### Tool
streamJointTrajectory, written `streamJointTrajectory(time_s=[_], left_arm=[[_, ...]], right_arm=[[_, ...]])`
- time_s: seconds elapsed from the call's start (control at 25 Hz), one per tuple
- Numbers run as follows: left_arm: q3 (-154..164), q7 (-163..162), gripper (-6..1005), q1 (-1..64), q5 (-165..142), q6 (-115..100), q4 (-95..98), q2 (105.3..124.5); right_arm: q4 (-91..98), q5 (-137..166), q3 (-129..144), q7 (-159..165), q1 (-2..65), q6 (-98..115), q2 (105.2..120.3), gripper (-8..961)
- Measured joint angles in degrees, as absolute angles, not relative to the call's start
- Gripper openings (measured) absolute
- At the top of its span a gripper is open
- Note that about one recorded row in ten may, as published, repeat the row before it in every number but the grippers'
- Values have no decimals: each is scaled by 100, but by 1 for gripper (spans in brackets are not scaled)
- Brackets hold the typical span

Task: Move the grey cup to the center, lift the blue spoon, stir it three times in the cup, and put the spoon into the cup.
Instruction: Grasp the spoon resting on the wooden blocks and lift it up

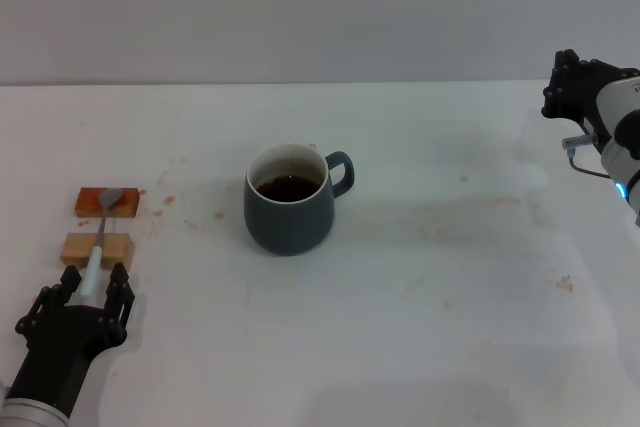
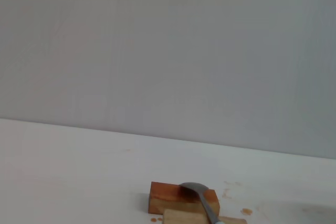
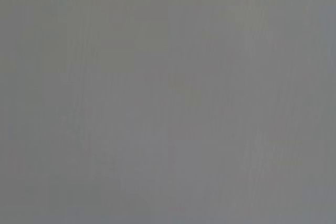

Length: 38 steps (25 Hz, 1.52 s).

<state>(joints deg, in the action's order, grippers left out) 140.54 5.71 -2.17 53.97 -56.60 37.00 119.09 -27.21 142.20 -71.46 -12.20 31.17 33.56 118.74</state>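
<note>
The grey cup point(image 1: 289, 201) stands upright near the middle of the white tabletop point(image 1: 420, 327), handle turned to the right, dark brown liquid showing inside its cream rim. Well off to the left, the blue spoon point(image 1: 100, 232) lies across two small blocks: its silver bowl rests on the reddish-brown block point(image 1: 106, 201) on the far side, its pale handle crosses the tan block point(image 1: 97, 248) and pokes out toward the near edge. Right there is the left gripper point(image 1: 92, 287), low at the near left, its black fingers spread with the tip of the spoon's handle sitting between them; whether they touch it cannot be told. From the left wrist view, the spoon point(image 2: 202, 201) bowl is seen on the reddish-brown block point(image 2: 181, 196), with the tan block point(image 2: 181, 216) just in front. Small brownish stains dot the tabletop around the blocks and cup. The right gripper point(image 1: 578, 87) hangs raised at the far right edge, well apart from everything; whether its fingers are spread or pressed together cannot be told.
</note>
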Motion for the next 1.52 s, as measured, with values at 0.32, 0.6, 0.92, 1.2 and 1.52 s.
streamJointTrajectory(time_s=[0.32, 0.6, 0.92, 1.2, 1.52], left_arm=[[14067, 602, 531, -220, 5405, -5660, 3701, 11909], [14078, 605, 410, -227, 5406, -5660, 3700, 11909], [14080, 607, 377, -213, 5406, -5660, 3699, 11909], [14080, 607, 376, -198, 5406, -5660, 3693, 11909], [14081, 615, 360, -193, 5485, -5660, 3679, 11909]], right_arm=[[-2725, 14220, -7145, -1222, 3125, 3357, 11866, 28], [-2732, 14220, -7145, -1222, 3123, 3358, 11867, 28], [-2733, 14220, -7145, -1222, 3132, 3312, 11872, 28], [-2742, 14220, -7145, -1222, 3153, 3303, 11874, 28], [-2750, 14220, -7145, -1222, 3155, 3296, 11874, 28]])
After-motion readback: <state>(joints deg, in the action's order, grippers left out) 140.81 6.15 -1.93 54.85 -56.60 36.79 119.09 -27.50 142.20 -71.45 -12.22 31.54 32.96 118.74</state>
